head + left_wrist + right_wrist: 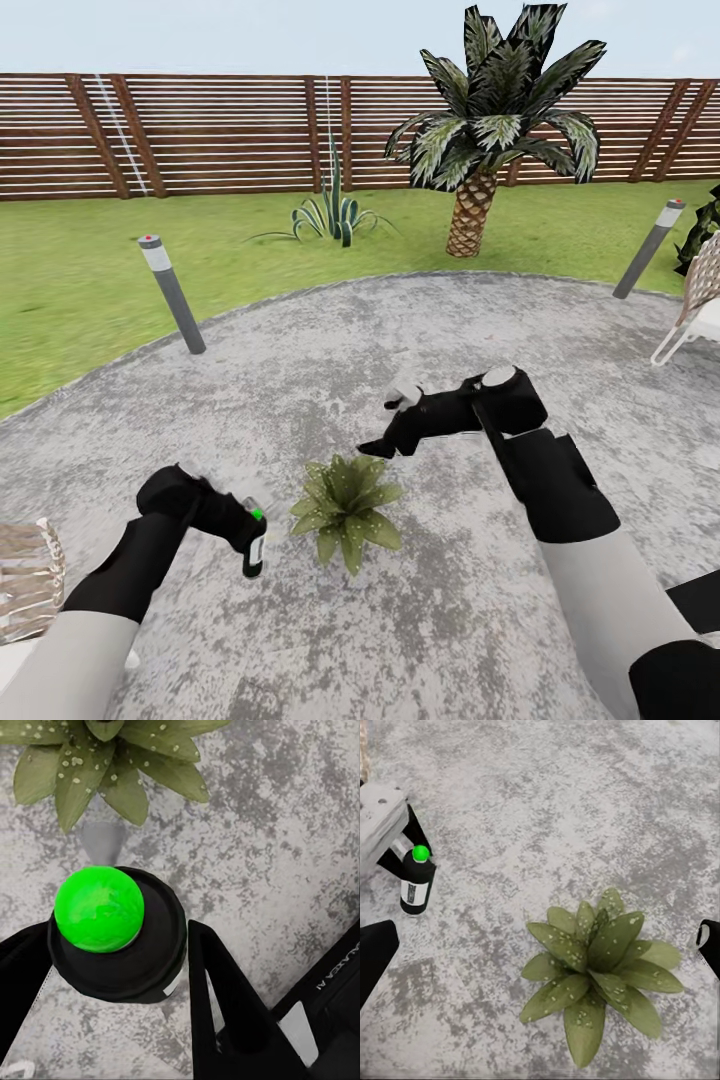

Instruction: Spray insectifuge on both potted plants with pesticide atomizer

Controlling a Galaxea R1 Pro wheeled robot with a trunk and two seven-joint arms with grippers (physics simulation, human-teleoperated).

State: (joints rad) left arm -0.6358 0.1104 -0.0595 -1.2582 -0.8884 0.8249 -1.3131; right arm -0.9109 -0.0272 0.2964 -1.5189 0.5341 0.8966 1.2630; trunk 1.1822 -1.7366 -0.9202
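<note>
Spray bottle [254,541], green-capped, clamped upright in the left claw [250,530] just beside the speckled potted plant [345,508] on grey paving [420,620]; right claw [385,440] held apart above; far leaves may be missed if the nozzle is misaimed.

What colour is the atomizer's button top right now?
Bright green, clearest in the left wrist view: button top on the atomizer.

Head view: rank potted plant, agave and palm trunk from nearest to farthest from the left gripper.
From the left gripper, which holds the atomizer:
1. Potted plant, just beside it on the paving.
2. Agave, on the lawn ahead.
3. Palm trunk, farther ahead and to the right.
</note>
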